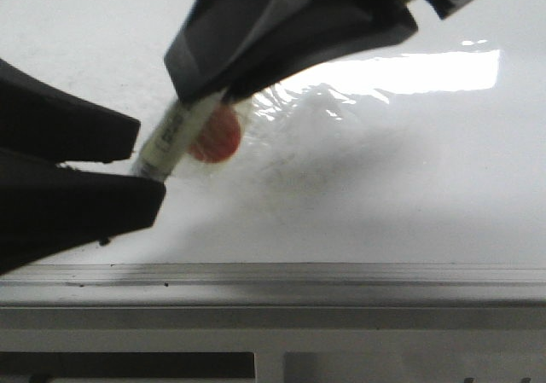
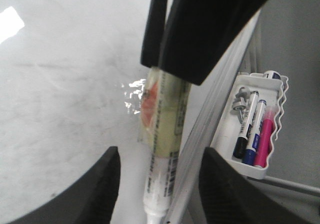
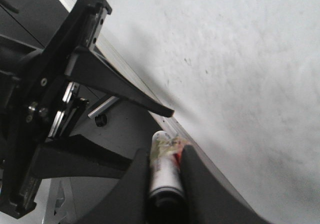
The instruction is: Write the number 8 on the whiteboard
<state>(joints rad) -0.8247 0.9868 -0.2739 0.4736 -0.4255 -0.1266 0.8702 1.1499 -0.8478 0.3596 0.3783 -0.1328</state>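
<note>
The whiteboard (image 1: pixel 401 187) is lying under your right tool (image 1: pixel 200 101), which is clamping a marker (image 1: pixel 175 140); your left tool (image 1: pixel 141 165) is gaping around its tip

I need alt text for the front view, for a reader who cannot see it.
The right end effector holds a white marker slanted over the glossy whiteboard, its lower end between the open fingers of the left end effector. No number 8 is visible.

front close over whiteboard (image 1: pixel 409 195), wrists share marker (image 2: pixel 162 149)
</note>
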